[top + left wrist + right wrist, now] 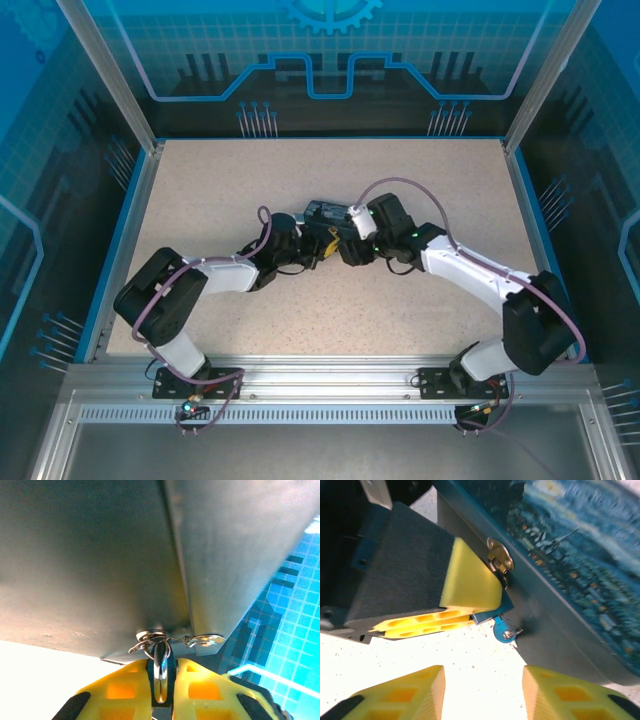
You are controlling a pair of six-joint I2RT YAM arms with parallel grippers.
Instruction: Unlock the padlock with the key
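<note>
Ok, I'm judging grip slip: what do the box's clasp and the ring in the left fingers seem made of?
Clasp: likely brass or brass-plated metal, shiny, from its golden glint. Ring: seemingly polished steel or chrome, mirror-bright with sharp highlights.

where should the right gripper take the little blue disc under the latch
Probably the blue disc across its round rim, straight ahead from the right gripper: its face is turned that way, the box close on one side, a finger of the left gripper on the other.
</note>
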